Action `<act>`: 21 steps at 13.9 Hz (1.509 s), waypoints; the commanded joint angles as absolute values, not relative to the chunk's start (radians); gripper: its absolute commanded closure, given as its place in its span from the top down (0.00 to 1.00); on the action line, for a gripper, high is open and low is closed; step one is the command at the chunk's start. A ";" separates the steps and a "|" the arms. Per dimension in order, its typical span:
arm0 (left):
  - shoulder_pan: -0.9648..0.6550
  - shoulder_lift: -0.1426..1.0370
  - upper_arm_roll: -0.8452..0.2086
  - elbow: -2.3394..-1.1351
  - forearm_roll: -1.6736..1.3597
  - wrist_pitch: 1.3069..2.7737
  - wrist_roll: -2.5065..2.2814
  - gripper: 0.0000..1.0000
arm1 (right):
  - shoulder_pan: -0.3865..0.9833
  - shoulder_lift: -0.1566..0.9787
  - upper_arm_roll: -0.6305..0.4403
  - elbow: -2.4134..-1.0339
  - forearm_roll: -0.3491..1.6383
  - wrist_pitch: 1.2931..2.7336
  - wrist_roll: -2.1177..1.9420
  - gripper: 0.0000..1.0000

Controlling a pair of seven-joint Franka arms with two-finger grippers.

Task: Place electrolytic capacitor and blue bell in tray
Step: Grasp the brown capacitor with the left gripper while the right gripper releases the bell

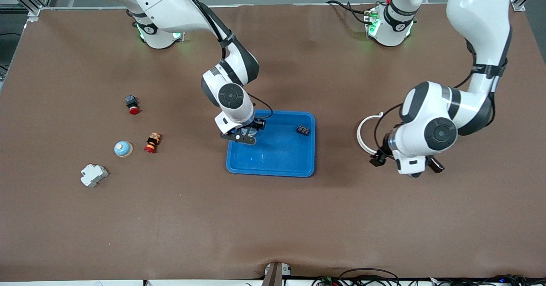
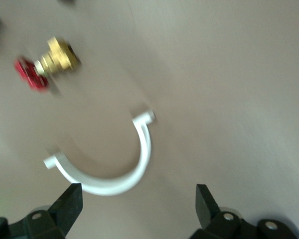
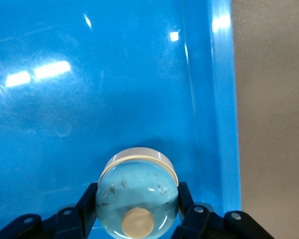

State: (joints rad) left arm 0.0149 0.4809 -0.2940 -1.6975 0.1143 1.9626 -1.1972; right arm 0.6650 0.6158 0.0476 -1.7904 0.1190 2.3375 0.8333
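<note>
The bright blue tray lies mid-table. My right gripper is inside it, near the corner toward the right arm's end, shut on a pale blue bell with a cream base rim and a cream button. Its fingers press the bell's sides just above the tray floor; I cannot tell whether the bell touches it. A small dark part lies in the tray near its rim toward the left arm's end. My left gripper hangs open and empty above the table.
A white C-shaped clip and a brass valve with a red handle lie under the left gripper. Toward the right arm's end lie a second blue bell, a red push button, a red-brown part and a white breaker.
</note>
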 commanded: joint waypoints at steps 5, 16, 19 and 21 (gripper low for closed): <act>0.213 0.540 -0.302 -1.706 0.282 2.034 -0.985 1.00 | 0.698 0.640 0.037 -1.758 0.135 2.333 0.841 0.45; 0.343 0.609 -0.302 -1.838 0.449 2.313 -0.775 0.97 | 0.658 0.467 0.028 -1.596 0.121 1.906 0.798 1.00; 0.359 0.629 -0.304 -1.853 0.474 2.315 -0.767 0.94 | 0.527 0.373 0.028 -1.548 0.133 1.708 0.495 1.00; 0.356 0.635 -0.304 -1.852 0.474 2.313 -0.767 0.84 | 0.444 0.316 0.026 -1.551 0.132 1.640 0.364 1.00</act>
